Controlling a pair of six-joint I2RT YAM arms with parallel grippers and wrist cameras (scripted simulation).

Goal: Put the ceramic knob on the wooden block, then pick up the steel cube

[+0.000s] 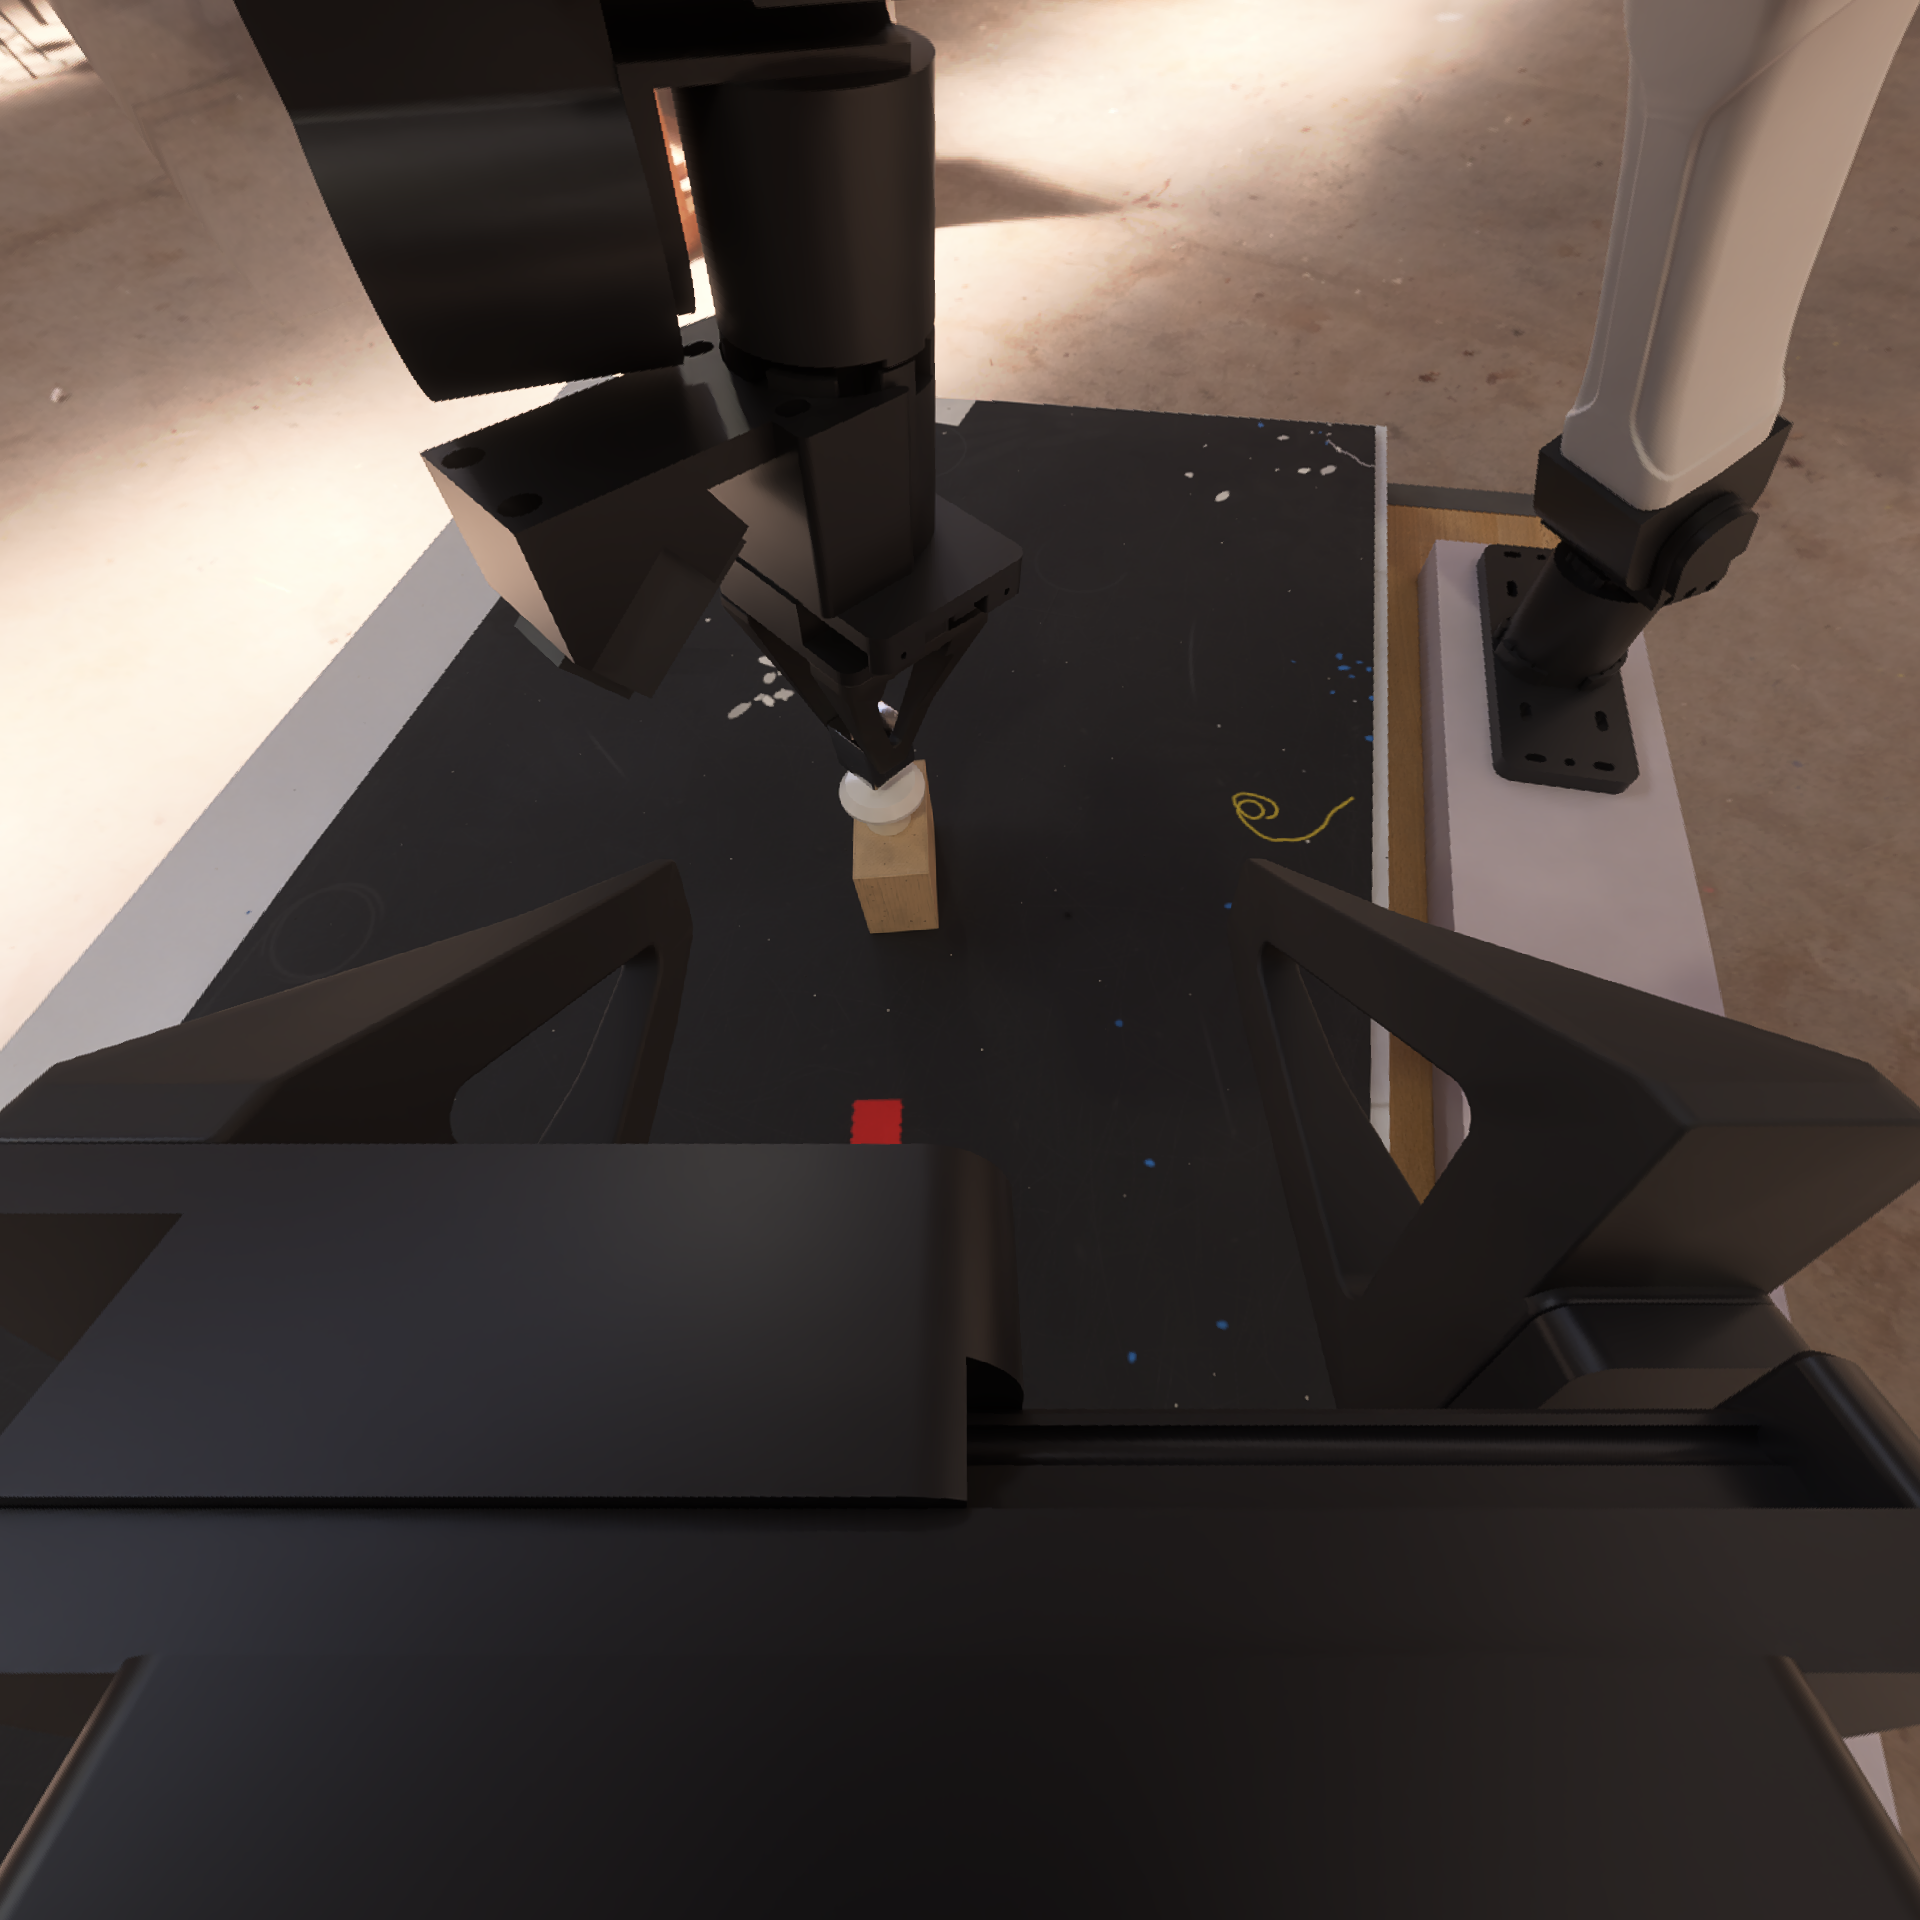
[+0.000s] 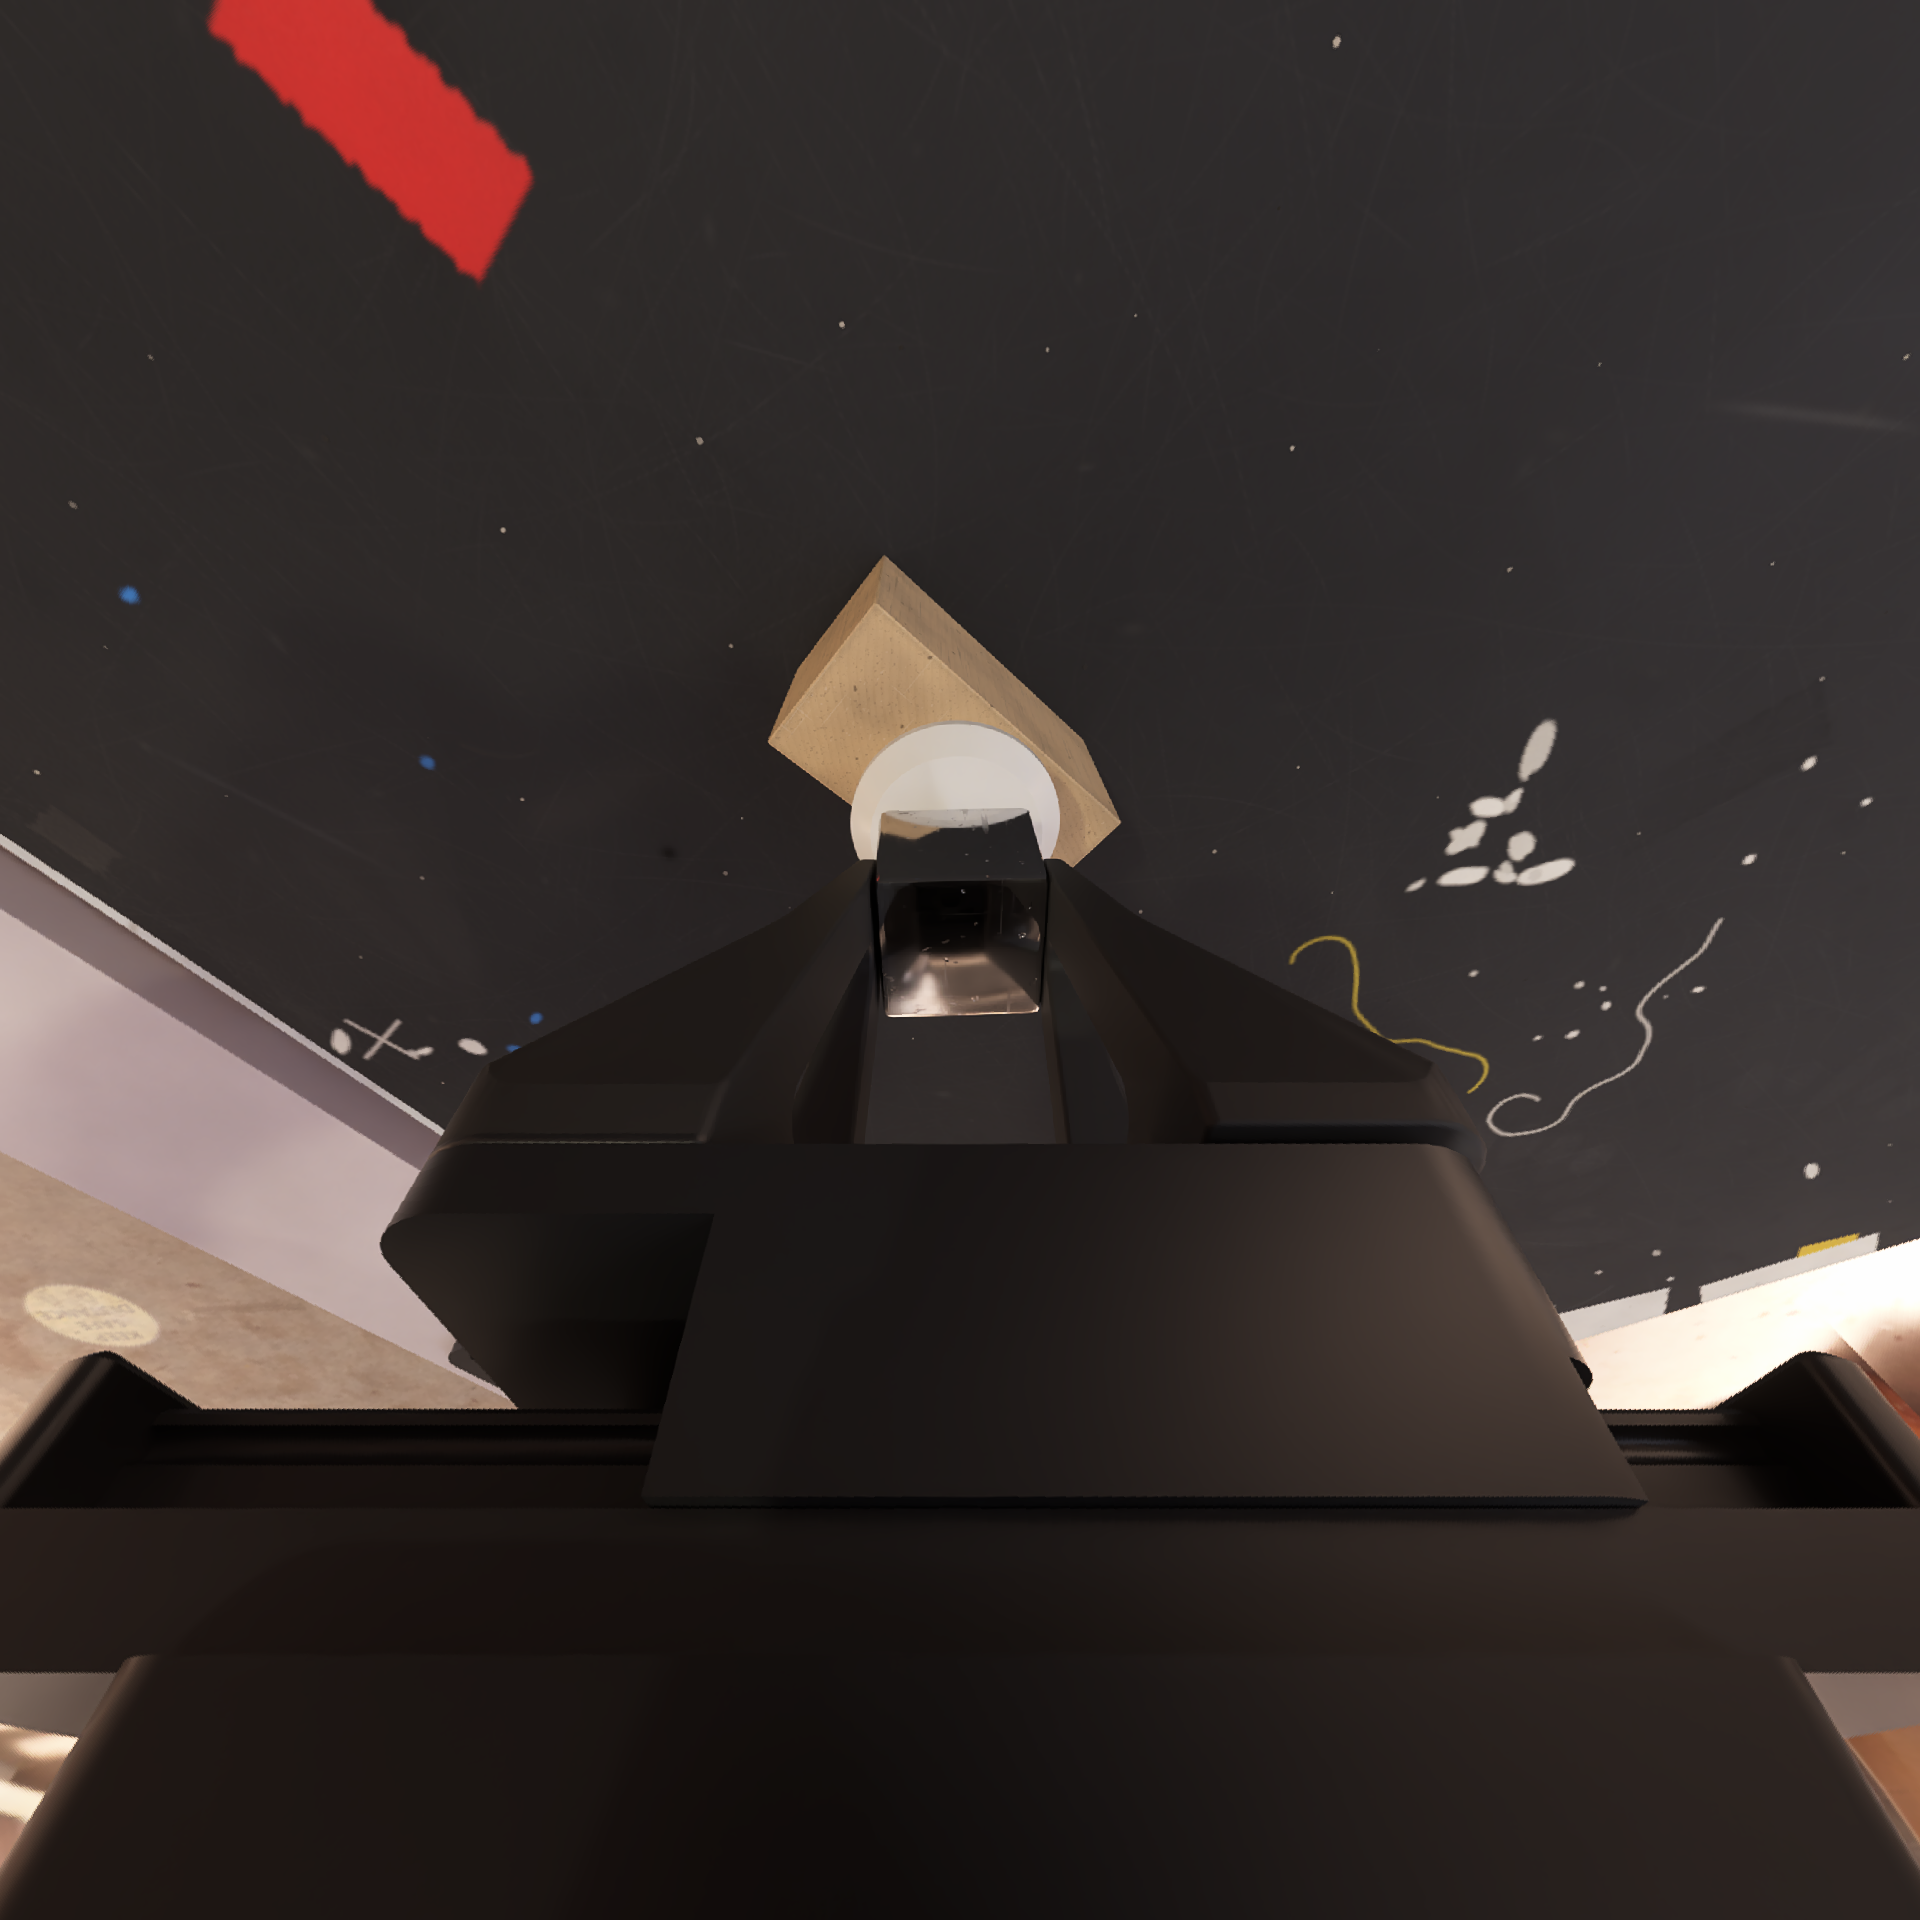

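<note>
Right arm's fingers [image 2: 1081,914] around steel cube [image 2: 958,935]

Your black paint-flecked table mat [image 1: 1143,644] carries the wooden block [image 1: 899,878] at centre, with a flat red patch [image 1: 876,1122] toward six o'clock.
</note>
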